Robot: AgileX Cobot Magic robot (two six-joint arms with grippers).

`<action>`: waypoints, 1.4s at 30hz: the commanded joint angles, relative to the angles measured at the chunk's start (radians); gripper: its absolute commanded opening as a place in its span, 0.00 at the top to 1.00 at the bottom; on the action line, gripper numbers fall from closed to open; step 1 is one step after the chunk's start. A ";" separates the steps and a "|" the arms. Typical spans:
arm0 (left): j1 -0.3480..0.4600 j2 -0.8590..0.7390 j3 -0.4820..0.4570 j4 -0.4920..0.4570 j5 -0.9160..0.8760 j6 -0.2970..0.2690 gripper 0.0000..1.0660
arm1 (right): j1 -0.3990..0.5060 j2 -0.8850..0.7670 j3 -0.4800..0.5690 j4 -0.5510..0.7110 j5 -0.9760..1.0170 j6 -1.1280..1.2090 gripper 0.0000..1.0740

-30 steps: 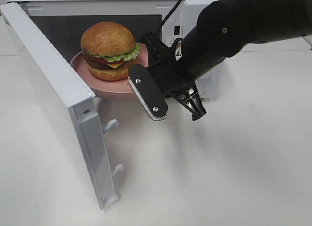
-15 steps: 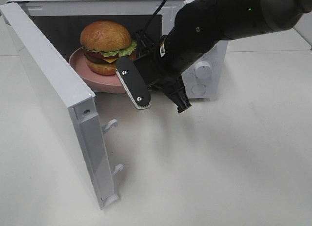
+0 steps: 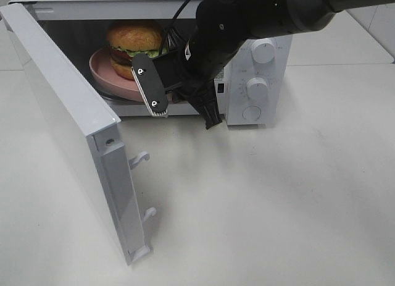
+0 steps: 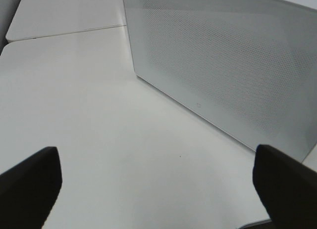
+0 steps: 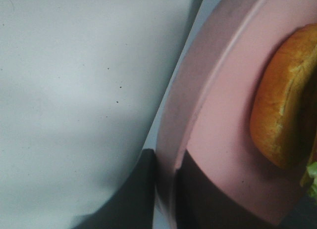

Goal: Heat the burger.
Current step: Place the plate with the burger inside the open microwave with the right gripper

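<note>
The burger [image 3: 133, 36], with its golden-brown bun and green lettuce, sits on a pink plate [image 3: 105, 73] that is partly inside the open white microwave [image 3: 247, 70]. My right gripper [image 3: 174, 88] reaches in from the right and is shut on the plate's right rim. Up close, the right wrist view shows its dark fingers [image 5: 198, 202] pinching the plate [image 5: 223, 115], with the burger [image 5: 282, 105] just beyond them. My left gripper [image 4: 158, 189] is open with nothing between its fingers. It hovers over the white table beside the microwave's perforated open door [image 4: 223, 56].
The microwave door [image 3: 68, 107] swings wide open to the left, with its latch hooks [image 3: 142, 157] pointing right. Two round knobs [image 3: 263, 51] are on the control panel at the right. White tabletop [image 3: 278, 206] lies in front.
My right arm has carried the plate and burger back and to the left, from the microwave's opening into the cavity. The left gripper stays open.
</note>
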 commanded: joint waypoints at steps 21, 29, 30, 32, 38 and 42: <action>-0.002 -0.023 0.003 -0.003 -0.012 -0.003 0.08 | 0.047 0.213 -0.327 -0.192 0.075 0.342 0.97; -0.002 -0.023 0.003 -0.003 -0.012 -0.003 0.08 | 0.047 0.285 -0.436 -0.239 0.111 0.438 0.96; -0.002 -0.023 0.003 -0.003 -0.012 -0.003 0.08 | 0.047 0.290 -0.443 -0.239 0.112 0.438 0.95; -0.002 -0.023 0.003 -0.003 -0.012 -0.003 0.08 | 0.047 0.294 -0.449 -0.239 0.112 0.438 0.95; -0.002 -0.023 0.003 -0.003 -0.012 -0.003 0.08 | 0.047 0.300 -0.449 -0.239 0.094 0.438 0.94; -0.002 -0.023 0.003 -0.003 -0.012 -0.003 0.08 | 0.047 0.306 -0.449 -0.232 0.096 0.440 0.93</action>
